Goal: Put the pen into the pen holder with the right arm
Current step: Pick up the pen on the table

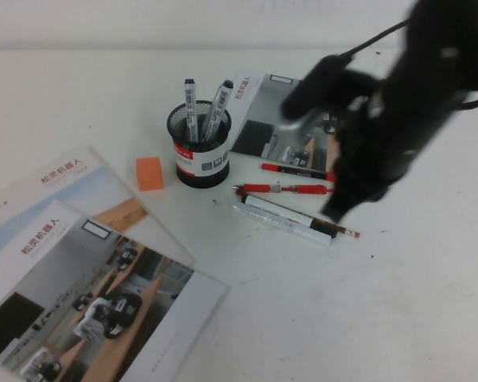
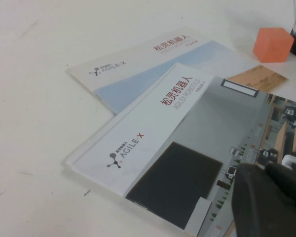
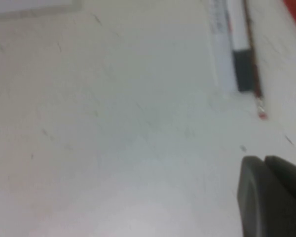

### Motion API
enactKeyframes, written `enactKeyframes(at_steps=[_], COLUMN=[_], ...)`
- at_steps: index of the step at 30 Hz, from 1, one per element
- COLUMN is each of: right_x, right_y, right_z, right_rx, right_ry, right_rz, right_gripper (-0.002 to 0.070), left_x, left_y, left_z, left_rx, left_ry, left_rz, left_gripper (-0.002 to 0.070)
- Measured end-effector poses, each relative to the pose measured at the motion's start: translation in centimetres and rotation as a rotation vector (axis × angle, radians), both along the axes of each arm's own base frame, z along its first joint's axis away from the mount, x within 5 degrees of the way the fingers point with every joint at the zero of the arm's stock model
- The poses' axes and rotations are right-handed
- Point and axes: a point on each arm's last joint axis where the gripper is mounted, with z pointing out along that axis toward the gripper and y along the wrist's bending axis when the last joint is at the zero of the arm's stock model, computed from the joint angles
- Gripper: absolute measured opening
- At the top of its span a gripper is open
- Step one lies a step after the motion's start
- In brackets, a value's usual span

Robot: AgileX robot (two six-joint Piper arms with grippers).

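Observation:
The whitish semi-clear pen [image 1: 280, 224] lies on the table in front of the red pens, tight beside a white marker with a black end [image 1: 291, 212]. It also shows in the right wrist view [image 3: 219, 44]. The black mesh pen holder [image 1: 201, 150] stands upright to its left and holds two markers. My right gripper [image 1: 338, 209] hovers just right of the pen's end, blurred by motion, fingers [image 3: 259, 197] together and empty. My left gripper [image 2: 271, 197] is out of the high view; it is shut and empty over a brochure.
Two red pens [image 1: 291, 179] and a thin pencil [image 1: 346, 231] lie by the pen. An orange block [image 1: 150, 173] sits left of the holder. Brochures lie at the front left [image 1: 103, 294] and behind the holder [image 1: 275, 119].

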Motion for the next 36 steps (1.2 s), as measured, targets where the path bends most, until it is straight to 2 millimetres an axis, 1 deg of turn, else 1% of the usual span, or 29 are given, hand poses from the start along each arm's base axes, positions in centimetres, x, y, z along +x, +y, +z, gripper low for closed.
enactKeyframes(at_steps=[3,5,6,8,11,14,16,18,22,27,32,36], right_x=[2.4,3.8,4.7,5.5,6.4,6.8,6.9,7.2,7.8,8.0,8.5,8.9], right_y=[2.2,3.3,4.1,4.9,5.9,6.2,6.2,6.2,6.3,6.5,6.9,7.2], right_z=[-2.5,-4.1,-5.4,-6.8,-9.0,-10.4,-10.8,-11.1,-11.1,-11.3,-12.6,-14.3], right_rx=[0.006,0.005,0.004,0.005,0.003,-0.019,-0.040,-0.056,-0.064,-0.052,-0.047,-0.055], right_ry=[0.063,0.097,0.122,0.148,0.193,0.214,0.209,0.190,0.124,0.102,0.099,0.115], right_rz=[-0.001,-0.003,0.001,0.018,0.057,0.095,0.134,0.158,0.204,0.241,0.244,0.243], right_gripper=[-0.0020,-0.0018,-0.0008,0.0024,0.0137,0.0285,0.0328,0.0329,0.0296,0.0285,0.0283,0.0283], left_x=[0.0,0.0,0.0,0.0,0.0,0.0,0.0,0.0,0.0,0.0,0.0,0.0], left_y=[0.0,0.0,0.0,0.0,0.0,0.0,0.0,0.0,0.0,0.0,0.0,0.0], left_z=[0.0,0.0,0.0,0.0,0.0,0.0,0.0,0.0,0.0,0.0,0.0,0.0], left_rx=[0.000,0.000,0.000,0.000,0.000,0.000,0.000,0.000,0.000,0.000,0.000,0.000], left_ry=[0.000,0.000,0.000,0.000,0.000,0.000,0.000,0.000,0.000,0.000,0.000,0.000], left_rz=[0.000,0.000,0.000,0.000,0.000,0.000,0.000,0.000,0.000,0.000,0.000,0.000], left_gripper=[-0.0001,-0.0001,-0.0001,-0.0001,-0.0001,-0.0001,-0.0001,-0.0001,-0.0001,-0.0001,-0.0001,-0.0001])
